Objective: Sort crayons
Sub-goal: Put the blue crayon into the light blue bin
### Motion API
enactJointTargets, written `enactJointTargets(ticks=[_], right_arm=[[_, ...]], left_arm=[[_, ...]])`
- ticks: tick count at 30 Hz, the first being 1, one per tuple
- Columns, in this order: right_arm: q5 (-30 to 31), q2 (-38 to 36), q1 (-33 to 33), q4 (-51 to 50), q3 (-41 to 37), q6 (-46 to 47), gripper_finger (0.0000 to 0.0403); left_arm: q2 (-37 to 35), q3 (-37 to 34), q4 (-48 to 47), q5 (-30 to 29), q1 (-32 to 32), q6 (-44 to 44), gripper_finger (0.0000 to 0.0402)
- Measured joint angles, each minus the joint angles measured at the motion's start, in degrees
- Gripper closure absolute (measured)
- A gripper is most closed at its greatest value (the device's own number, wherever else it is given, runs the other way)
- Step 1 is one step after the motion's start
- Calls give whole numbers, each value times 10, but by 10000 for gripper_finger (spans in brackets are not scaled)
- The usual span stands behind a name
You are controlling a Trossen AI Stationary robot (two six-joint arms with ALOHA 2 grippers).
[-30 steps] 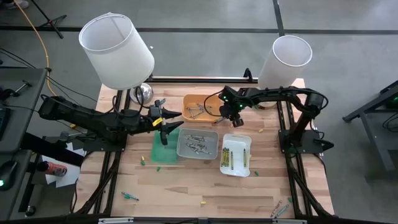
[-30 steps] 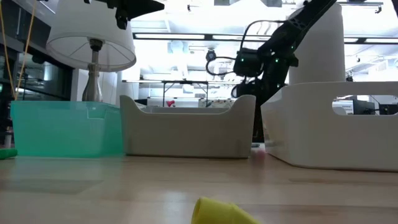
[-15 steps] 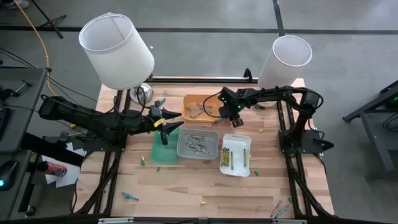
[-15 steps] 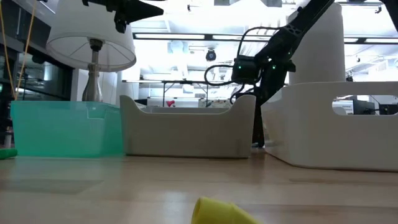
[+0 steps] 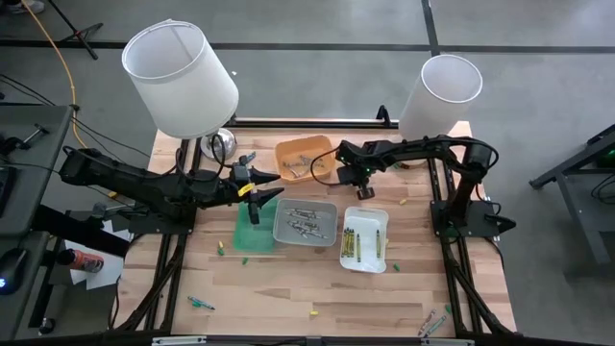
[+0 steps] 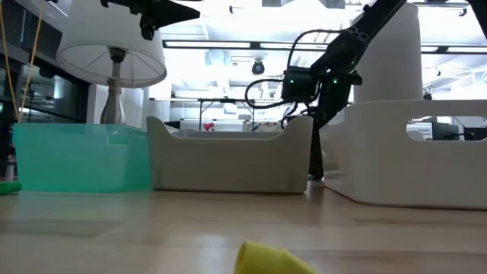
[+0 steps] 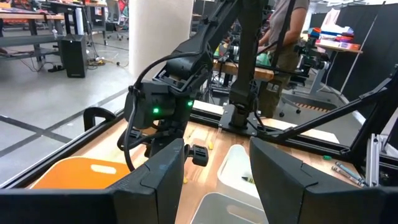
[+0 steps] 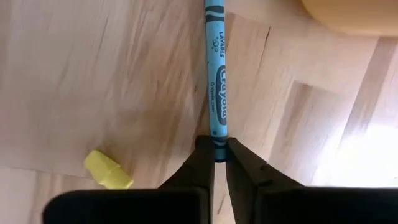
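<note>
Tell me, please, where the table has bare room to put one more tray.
The front of the table is widest: bare wood below the grey tray and white tray, with only scattered crayons. The middle is crowded: green tray, orange tray, and both arms.

left pincer (image 7: pixel 214 171): fingers apart | orange tray (image 7: pixel 74 174) | right arm (image 7: pixel 168 99) beyond | person (image 7: pixel 283 37) behind

trays (image 5: pixel 306 222) crowd the table's (image 5: pixel 288 288) middle; its near wood lies mostly bare.
</note>
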Motion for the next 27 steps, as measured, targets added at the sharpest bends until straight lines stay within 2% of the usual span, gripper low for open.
enactJointTargets(ticks=[6,9,13,21,27], right_arm=[[-14,-33,4,-49,-5,47,398],[-17,-76,8,-81,-4,49,400],[-16,-140,18,-120,-4,98,401],[-11,-286,73,-75,-3,283,402],[49,-336,154,18,-3,412,402]], left_arm=[[0,0,-1,0,0,0,234],[0,0,0,0,0,0,234],[0,0,0,0,0,1,234],[0,0,0,0,0,1,234],[0,0,0,0,0,28,234]])
